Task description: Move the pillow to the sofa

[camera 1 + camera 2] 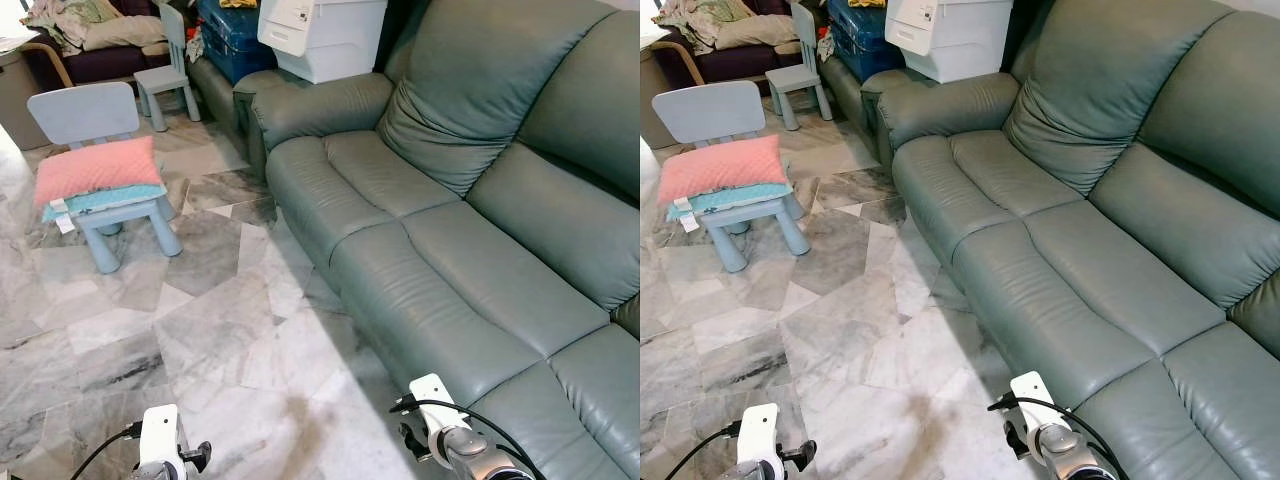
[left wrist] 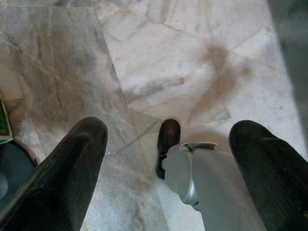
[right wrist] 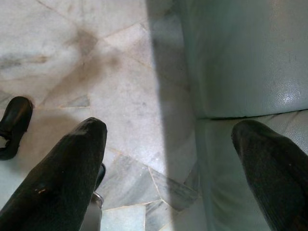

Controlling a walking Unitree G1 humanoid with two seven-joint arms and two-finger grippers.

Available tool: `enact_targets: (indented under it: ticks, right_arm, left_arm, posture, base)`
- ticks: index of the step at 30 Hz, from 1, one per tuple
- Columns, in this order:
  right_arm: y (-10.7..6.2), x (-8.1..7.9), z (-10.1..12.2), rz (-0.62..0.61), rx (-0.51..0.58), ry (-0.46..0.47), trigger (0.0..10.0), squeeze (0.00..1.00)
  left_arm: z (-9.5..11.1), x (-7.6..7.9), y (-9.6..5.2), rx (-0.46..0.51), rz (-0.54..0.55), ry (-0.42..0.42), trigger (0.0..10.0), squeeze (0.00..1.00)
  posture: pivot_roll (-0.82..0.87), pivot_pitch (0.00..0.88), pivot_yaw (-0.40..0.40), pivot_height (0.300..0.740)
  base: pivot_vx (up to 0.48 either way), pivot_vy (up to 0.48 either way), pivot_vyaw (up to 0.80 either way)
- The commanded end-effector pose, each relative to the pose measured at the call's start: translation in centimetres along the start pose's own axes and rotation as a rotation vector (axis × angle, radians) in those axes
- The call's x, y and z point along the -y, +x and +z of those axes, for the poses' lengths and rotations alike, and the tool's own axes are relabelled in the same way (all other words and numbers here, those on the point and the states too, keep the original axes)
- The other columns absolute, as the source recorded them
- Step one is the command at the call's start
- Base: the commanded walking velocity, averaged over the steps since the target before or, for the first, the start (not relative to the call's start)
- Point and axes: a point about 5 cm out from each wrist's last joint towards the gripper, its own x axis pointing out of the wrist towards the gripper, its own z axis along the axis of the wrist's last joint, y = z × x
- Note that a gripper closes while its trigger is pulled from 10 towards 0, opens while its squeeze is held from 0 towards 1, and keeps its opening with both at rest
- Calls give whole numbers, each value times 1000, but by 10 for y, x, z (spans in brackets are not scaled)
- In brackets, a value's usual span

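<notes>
A pink pillow [image 1: 96, 168] lies on a teal cushion on the seat of a small light-blue chair [image 1: 85, 110] at the left of the room. The grey-green leather sofa [image 1: 470, 260] runs along the right side, its seat bare. My left gripper [image 2: 166, 159] hangs low over the marble floor, open, with nothing between its fingers [image 2: 62, 178]. My right gripper [image 3: 168, 163] hangs open beside the sofa's front edge, over the floor, also holding nothing. Both wrists show at the bottom of the eye views.
A second small blue chair [image 1: 168, 70] stands farther back. White and blue storage boxes [image 1: 320, 35] are stacked behind the sofa's armrest. A dark couch with clothes [image 1: 85, 35] sits at the far left. Marble floor [image 1: 200, 330] lies between me and the chair.
</notes>
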Motion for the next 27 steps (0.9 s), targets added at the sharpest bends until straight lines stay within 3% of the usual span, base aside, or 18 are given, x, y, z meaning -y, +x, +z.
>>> enact_targets:
  ticks: [1,27]
  right_arm:
    - [0,1,3,-3,3,-4,10000,0]
    - [0,0,3,-3,5,2,10000,0]
  left_arm:
    - [1,-2,0,3,7,-8,10000,0]
    - [2,-2,0,4,8,-6,10000,0]
  posture:
    - [33,0,-9,740]
    - [32,0,-8,740]
  base:
    - [0,0,0]
    - [0,0,0]
